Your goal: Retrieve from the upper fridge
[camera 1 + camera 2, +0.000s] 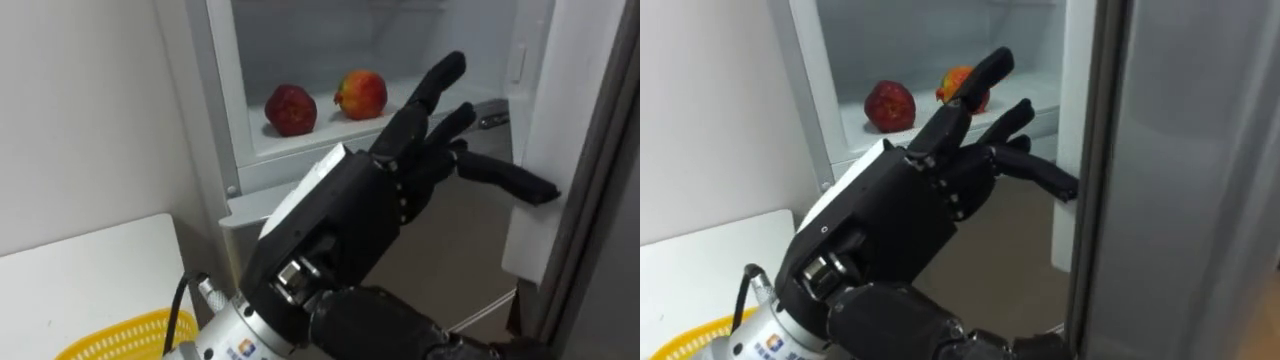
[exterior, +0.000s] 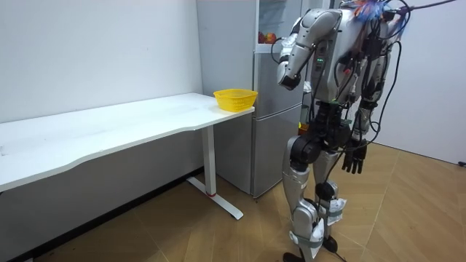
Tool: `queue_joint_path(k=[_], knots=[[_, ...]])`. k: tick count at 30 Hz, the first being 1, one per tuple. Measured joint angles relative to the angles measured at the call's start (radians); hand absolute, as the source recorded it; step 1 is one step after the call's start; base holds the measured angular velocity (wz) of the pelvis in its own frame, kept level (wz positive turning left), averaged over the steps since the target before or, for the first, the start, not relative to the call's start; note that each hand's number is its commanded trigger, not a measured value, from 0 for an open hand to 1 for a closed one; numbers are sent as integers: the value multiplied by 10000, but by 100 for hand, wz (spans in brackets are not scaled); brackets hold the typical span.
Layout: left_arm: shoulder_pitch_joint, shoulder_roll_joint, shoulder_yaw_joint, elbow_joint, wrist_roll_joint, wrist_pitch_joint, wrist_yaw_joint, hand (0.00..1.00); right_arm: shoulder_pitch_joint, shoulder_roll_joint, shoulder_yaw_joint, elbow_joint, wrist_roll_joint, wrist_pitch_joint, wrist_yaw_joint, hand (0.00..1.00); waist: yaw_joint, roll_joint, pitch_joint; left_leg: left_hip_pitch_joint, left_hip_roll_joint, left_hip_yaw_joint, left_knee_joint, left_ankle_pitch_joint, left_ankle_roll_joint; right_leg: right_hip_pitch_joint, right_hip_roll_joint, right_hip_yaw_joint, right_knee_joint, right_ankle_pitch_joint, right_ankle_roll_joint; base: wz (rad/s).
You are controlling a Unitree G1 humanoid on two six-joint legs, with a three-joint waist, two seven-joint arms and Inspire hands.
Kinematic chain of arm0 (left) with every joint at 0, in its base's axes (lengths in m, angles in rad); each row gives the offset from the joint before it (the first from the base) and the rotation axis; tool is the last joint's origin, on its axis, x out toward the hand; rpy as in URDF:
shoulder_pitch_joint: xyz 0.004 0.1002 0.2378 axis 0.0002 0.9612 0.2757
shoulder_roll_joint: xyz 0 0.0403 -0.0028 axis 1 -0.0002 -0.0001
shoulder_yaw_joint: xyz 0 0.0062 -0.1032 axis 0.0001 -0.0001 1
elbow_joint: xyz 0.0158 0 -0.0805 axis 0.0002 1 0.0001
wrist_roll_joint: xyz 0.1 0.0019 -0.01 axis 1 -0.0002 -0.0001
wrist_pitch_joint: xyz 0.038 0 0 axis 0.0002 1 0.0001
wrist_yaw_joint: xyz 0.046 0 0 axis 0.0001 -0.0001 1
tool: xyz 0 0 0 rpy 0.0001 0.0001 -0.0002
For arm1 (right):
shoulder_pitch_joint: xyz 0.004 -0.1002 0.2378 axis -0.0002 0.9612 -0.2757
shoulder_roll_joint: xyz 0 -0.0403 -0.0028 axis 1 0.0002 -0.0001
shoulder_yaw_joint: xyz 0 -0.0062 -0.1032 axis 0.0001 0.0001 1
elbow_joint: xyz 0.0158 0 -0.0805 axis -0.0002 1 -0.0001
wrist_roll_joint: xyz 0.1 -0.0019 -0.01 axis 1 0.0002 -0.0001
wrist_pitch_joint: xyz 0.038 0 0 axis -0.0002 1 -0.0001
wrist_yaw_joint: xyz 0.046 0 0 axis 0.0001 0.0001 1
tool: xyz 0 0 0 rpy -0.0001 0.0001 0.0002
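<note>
Left hand (image 1: 340,215) raised before the open upper fridge (image 1: 225,110), fingers straight and spread wide, holding nothing, two red fruits (image 1: 291,109) beyond it, right hand (image 2: 353,158) hanging relaxed.

Long white table w/ white metal leg (image 2: 109,131) runs along a plain white wall (image 2: 95,51), which sits directly behind it. Tall grey fridge (image 2: 273,145) stands just beside the table's end, on the room view's right, upper door open. Light-brown wood parquet floor (image 2: 182,233) under the table & out past the fridge. 2nd white wall (image 2: 437,80) well beyond the fridge side of the table. Even indoor light, soft shadow under the table.
</note>
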Motion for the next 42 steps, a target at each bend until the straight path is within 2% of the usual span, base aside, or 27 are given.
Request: queue_joint_path(k=[5, 7, 12, 13, 17, 20, 22, 25, 28, 31, 37, 42], knots=[[-131, 62, -51, 5, 1, 1, -25, 0, -1, -61, -7, 7, 175, 0, 40, 0, -98, 81, 18, 51, 53, 112, 3, 0, -1, -8, 58, 75, -7, 46, -38, -9], [-222, 53, -109, 8, -1, 1, -24, 0, -10, -161, -7, 16, 296, 12, 35, 0, -129, 152, 56, 46, 51, 130, 4, 0, 0, -62, 62, 128, 11, 46, -38, -4], [-331, 52, -394, 38, 3, 25, 7, 0, -12, -241, -12, 12, 583, 14, 30, 0, -172, 158, 61, -10, 69, 236, 3, 0, -1, -173, 115, 308, 36, 79, -31, -7], [-404, 53, -461, 51, 2, 44, 10, 0, -4, -263, -13, 8, 696, 15, 31, 0, -174, 155, 62, 0, 77, 392, 3, 0, 0, -181, 122, 335, 32, 92, -25, -10], [-659, 50, -623, 223, -6, 87, 29, 0, 4, -297, -2, -15, 1127, 17, 34, 0, -225, 153, 64, 5, 75, 514, 3, 0, -1, -221, 130, 427, 31, 127, -10, -10], [-1137, -102, -750, 863, -320, 87, 65, 0, 4, -360, 8, -11, 1751, 12, 23, 0, -292, 152, 64, 1, 78, 630, 6, -1, -1, -227, 130, 446, 24, 188, 10, -1], [-1330, -141, -831, 1073, -418, 86, 218, 0, -29, -403, 3, -1, 2024, 3, -19, 0, -485, 156, 62, -32, 81, 638, 12, -3, 0, -230, 131, 443, -13, 207, 18, 0], [-1341, -160, -902, 1155, -555, 95, 191, 0, -4, -420, -18, 12, 2161, 10, -66, 0, -653, 168, 57, -32, 106, 638, 7, -24, 22, -232, 152, 428, -15, 214, 10, 0], [-1353, -160, -937, 1174, -595, 96, 165, 0, 24, -414, -261, 40, 2116, -7, -222, 0, -992, 218, 34, -123, 170, 637, -20, -83, 47, -340, 217, 416, -3, 268, -17, 0], [-1562, -134, -1030, 1234, -675, 124, 154, 0, 33, -459, -304, 179, 2192, -4, -303, 0, -1203, 277, 61, -139, 226, 659, -26, -146, 44, -389, 275, 422, 19, 303, -36, -3], [-2381, -62, -1063, 1553, -677, 132, 103, 0, 146, -621, -349, 193, 2173, 6, -239, 0, -1334, 399, 55, -122, 280, 869, -117, -163, 15, -472, 373, 592, 74, 349, -86, -12], [-2465, -52, -1075, 1599, -771, 131, -9, 0, 145, -630, -426, 230, 2171, -20, -215, 0, -1527, 391, 60, -18, 272, 938, -113, -167, 9, -518, 381, 671, 166, 332, -84, -7]])
